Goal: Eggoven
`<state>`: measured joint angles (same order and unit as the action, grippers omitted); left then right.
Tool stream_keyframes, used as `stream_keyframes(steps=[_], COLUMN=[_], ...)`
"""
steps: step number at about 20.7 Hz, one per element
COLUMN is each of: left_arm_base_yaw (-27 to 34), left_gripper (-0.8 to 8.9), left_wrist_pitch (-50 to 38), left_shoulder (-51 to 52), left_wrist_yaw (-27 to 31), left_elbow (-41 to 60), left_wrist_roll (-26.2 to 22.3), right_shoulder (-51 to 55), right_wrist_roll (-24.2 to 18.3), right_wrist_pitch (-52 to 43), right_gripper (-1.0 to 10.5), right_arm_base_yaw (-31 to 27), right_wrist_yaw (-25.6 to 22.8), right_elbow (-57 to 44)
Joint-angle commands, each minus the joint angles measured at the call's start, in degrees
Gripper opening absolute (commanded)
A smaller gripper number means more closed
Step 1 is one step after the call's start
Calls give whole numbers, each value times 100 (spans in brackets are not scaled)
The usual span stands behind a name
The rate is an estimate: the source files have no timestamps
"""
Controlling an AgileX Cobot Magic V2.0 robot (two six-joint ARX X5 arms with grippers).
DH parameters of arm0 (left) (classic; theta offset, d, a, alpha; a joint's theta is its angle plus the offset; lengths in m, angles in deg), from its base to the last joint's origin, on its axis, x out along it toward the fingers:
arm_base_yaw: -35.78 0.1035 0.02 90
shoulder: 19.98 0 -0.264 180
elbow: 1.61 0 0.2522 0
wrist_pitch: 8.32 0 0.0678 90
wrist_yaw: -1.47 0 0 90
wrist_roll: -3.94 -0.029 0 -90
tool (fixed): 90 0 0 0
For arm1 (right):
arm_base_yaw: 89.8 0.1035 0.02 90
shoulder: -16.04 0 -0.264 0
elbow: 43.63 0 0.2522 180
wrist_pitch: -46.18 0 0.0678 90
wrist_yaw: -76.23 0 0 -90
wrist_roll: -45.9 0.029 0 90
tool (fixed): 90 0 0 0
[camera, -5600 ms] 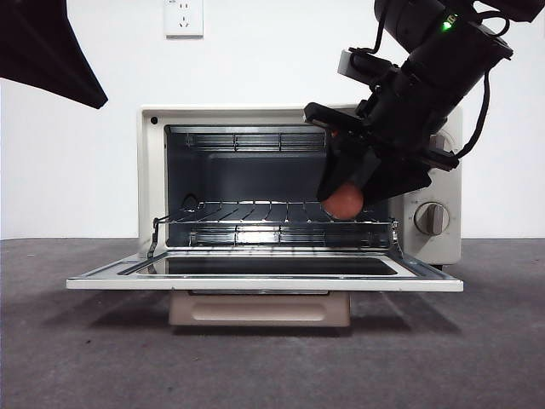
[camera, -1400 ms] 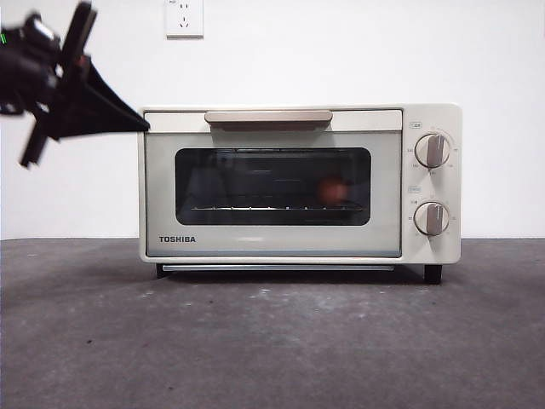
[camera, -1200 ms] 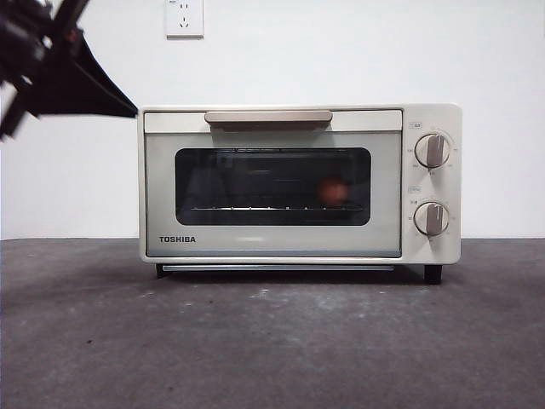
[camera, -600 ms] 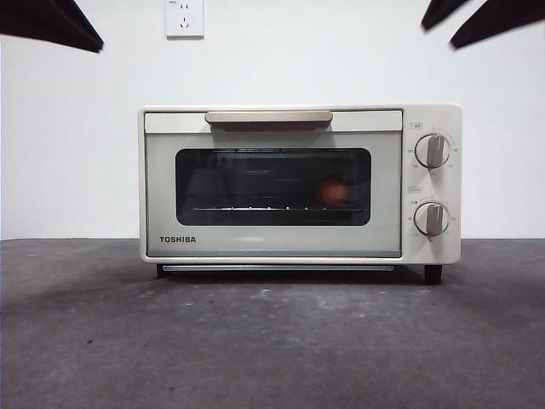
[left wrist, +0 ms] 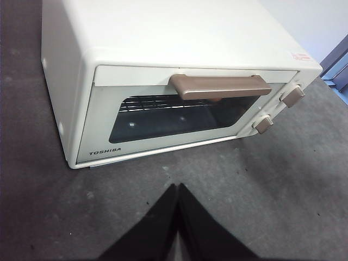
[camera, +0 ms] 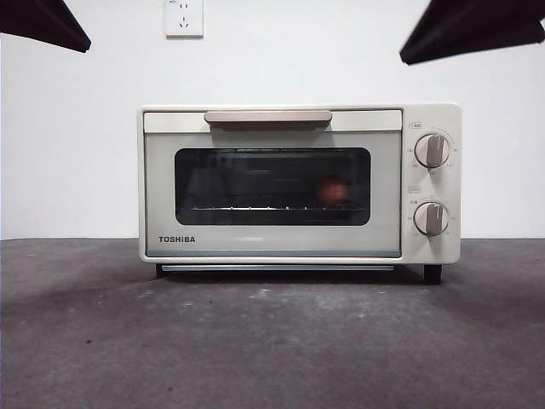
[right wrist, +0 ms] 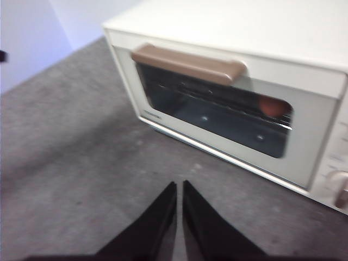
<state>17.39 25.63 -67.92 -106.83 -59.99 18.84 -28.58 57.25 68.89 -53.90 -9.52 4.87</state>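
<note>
The cream TOSHIBA toaster oven [camera: 272, 247] stands on the table with its door closed. The reddish-brown egg [camera: 333, 190] rests on the rack inside, at the right, seen through the dark window. It also shows in the right wrist view [right wrist: 272, 106]. My left gripper [left wrist: 178, 187] is shut and empty, held up and back from the oven [left wrist: 163, 49] on its left side. My right gripper [right wrist: 179, 186] is shut and empty, held up and back from the oven [right wrist: 244, 27] on its right side. In the front view both arms show only as black tips at the top corners.
Two dials [camera: 432, 151] [camera: 431, 219] sit on the oven's right panel. The brown door handle [camera: 268, 117] runs along the top of the door. A wall socket [camera: 184, 17] is on the white wall behind. The table [camera: 272, 341] is dark grey.
The egg was put on the rack and the oven door was closed. Since then the left arm has drawn up into the top left corner, and the right arm's tip has come lower into the top right corner.
</note>
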Motion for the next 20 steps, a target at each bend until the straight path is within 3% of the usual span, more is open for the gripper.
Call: stream_keyframes(steps=[1,15,20], left_arm_base_yaw=[-15,-15,31], left_gripper=[6,6,6], left_wrist_pitch=[-48,-48,-48], left_shoulder=[-35,-35,24], left_wrist_yaw=[-9,-9,55], left_elbow=[-66,-66,-63], left_wrist_roll=[-74,-74,-977], right_shoulder=[-26,-9,-9], right_wrist_roll=[-44,-46,-46], right_wrist_pitch=[-98,-428,-433], right_gripper=[3,3,3], right_arm_base_yaw=[31,24,22], right_wrist_yaw=[-173,-170,-173], right_elbow=[42,42,42])
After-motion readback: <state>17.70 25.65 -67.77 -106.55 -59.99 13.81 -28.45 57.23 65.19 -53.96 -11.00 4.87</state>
